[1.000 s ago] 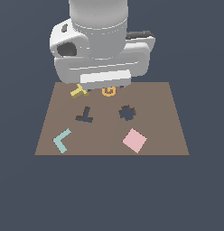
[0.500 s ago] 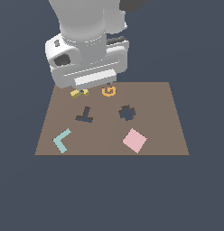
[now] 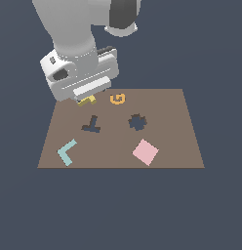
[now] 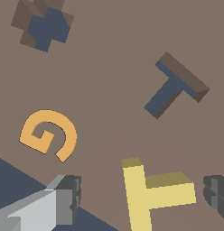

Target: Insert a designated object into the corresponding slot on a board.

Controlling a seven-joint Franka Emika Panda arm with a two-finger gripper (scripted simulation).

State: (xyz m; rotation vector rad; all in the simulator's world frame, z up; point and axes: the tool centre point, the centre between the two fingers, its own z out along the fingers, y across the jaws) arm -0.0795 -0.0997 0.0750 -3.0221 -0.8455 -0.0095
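Note:
The small yellow T-shaped block (image 3: 87, 101) (image 4: 150, 194) lies flat on the brown board (image 3: 171, 141) (image 4: 109, 63), near its far edge toward the exterior view's left. My gripper (image 3: 89, 95) (image 4: 143, 196) hangs just over it, open, one finger (image 4: 64, 198) on each side and neither touching it. The arm's hand hides only the far edge of the block in the exterior view. The dark T-shaped slot (image 3: 91, 125) (image 4: 175, 85) sits a short way nearer the camera on the board, with nothing in it.
An orange G-shaped ring (image 3: 117, 98) (image 4: 49, 134) lies beside the block. The board also has a dark gear-edged cutout (image 3: 137, 122) (image 4: 41, 25), a light-blue L piece (image 3: 67, 152) and a pink square (image 3: 145, 152).
The arm has swung toward the exterior view's left and come lower over the yellow block. The block and the other pieces have stayed where they were.

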